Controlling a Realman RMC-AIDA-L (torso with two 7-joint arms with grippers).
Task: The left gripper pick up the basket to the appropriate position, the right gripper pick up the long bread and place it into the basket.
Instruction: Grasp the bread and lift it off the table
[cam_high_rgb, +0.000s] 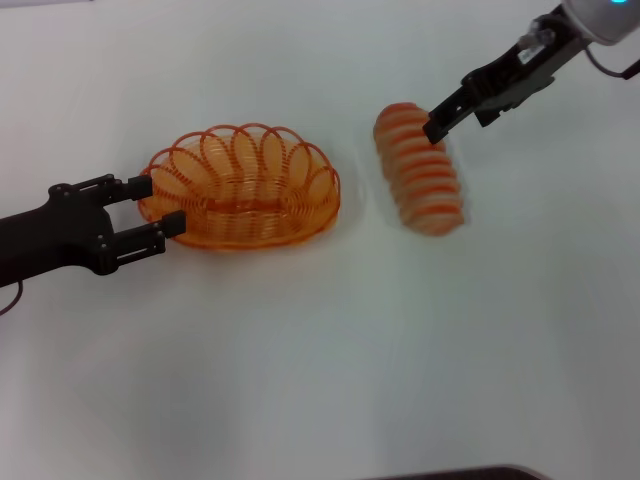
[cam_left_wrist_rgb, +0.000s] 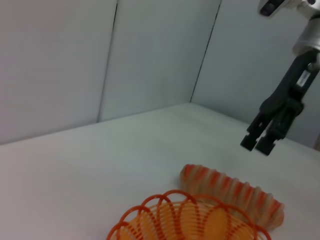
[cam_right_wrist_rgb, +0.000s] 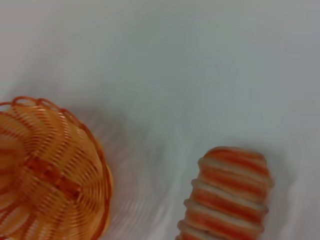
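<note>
Nearest us, midway up the left of the head view, our left gripper (cam_high_rgb: 155, 214) reaches in along the white table (cam_high_rgb: 330, 370). Its two fingers are spread apart and sit on either side of the left end of the basket (cam_high_rgb: 240, 187), not yet closed on the looped rim. The basket stands flat and empty. Just to its right, with a strip of bare table between them, lies the long bread (cam_high_rgb: 420, 170), angled from far-left to near-right.

Our right gripper (cam_high_rgb: 436, 118) hangs over the far end of the loaf with its fingers spread apart, holding nothing.

To do this step well, we judge the left fingers should pinch one wire loop squarely before lifting, so the basket does not tip. The right fingers must spread wider than the loaf and come down nearer its middle.

Only the left wrist view shows clear air between the right gripper (cam_left_wrist_rgb: 265, 138) and the bread (cam_left_wrist_rgb: 232, 192). The right wrist view shows the loaf's rounded end (cam_right_wrist_rgb: 227, 197) well apart from the basket (cam_right_wrist_rgb: 47, 170).
</note>
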